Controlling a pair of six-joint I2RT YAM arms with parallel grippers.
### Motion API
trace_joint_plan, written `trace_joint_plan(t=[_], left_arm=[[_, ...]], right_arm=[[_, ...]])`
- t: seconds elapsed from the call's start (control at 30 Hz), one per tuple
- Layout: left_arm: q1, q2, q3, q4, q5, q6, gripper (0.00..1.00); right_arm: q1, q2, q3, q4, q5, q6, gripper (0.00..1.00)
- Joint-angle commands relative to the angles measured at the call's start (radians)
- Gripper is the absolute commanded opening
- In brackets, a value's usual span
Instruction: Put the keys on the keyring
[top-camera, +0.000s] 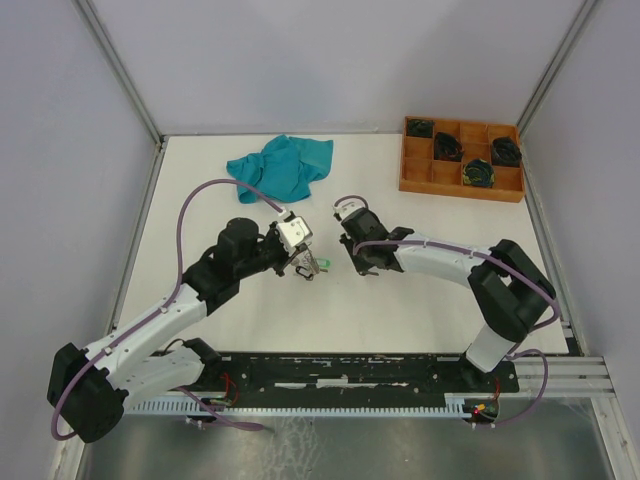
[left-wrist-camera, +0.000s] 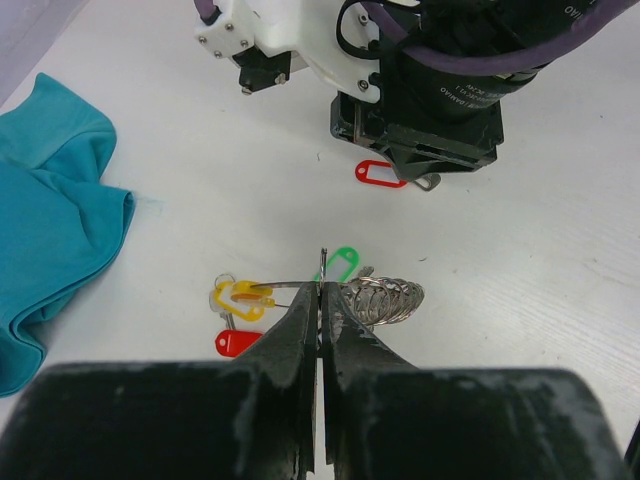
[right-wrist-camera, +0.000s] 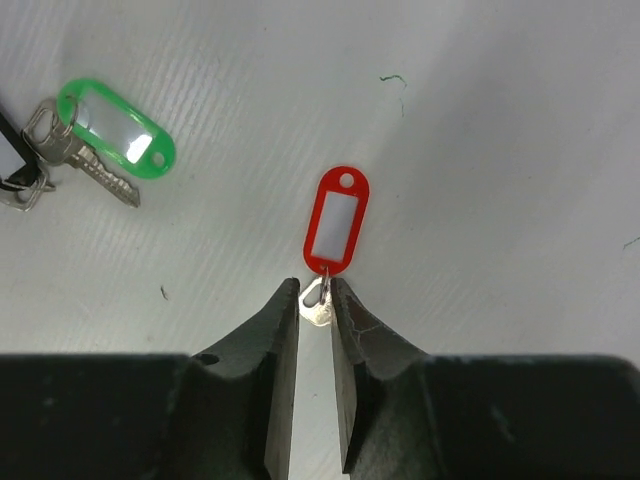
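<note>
My left gripper (left-wrist-camera: 322, 297) is shut on the thin wire of the keyring (left-wrist-camera: 323, 262), held edge-on well above the table. Beside it are a yellow-tagged key (left-wrist-camera: 240, 298), a red-tagged key (left-wrist-camera: 238, 342), a green-tagged key (left-wrist-camera: 341, 263) and a silvery coil of rings (left-wrist-camera: 386, 298). My right gripper (right-wrist-camera: 316, 291) is down at the table, its tips closing on the silver head of another red-tagged key (right-wrist-camera: 337, 220). The green-tagged key also shows in the right wrist view (right-wrist-camera: 112, 128). From above, the left gripper (top-camera: 305, 262) and the right gripper (top-camera: 362, 266) are close together.
A teal cloth (top-camera: 280, 165) lies at the back left. A wooden compartment tray (top-camera: 417, 170) with dark coiled bundles stands at the back right. The table (top-camera: 420, 310) is white, with rails along its edges.
</note>
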Motion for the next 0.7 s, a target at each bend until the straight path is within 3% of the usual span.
trace_joint_plan(t=[0.0, 0.67], left_arm=[[0.004, -0.024, 0.048, 0.029, 0.018, 0.012, 0.03], [0.004, -0.020, 0.048, 0.032, 0.027, 0.012, 0.03]], right_arm=[[-0.002, 0.007, -0.021, 0.091, 0.057, 0.061, 0.26], [-0.002, 0.043, -0.035, 0.063, 0.056, 0.094, 0.18]])
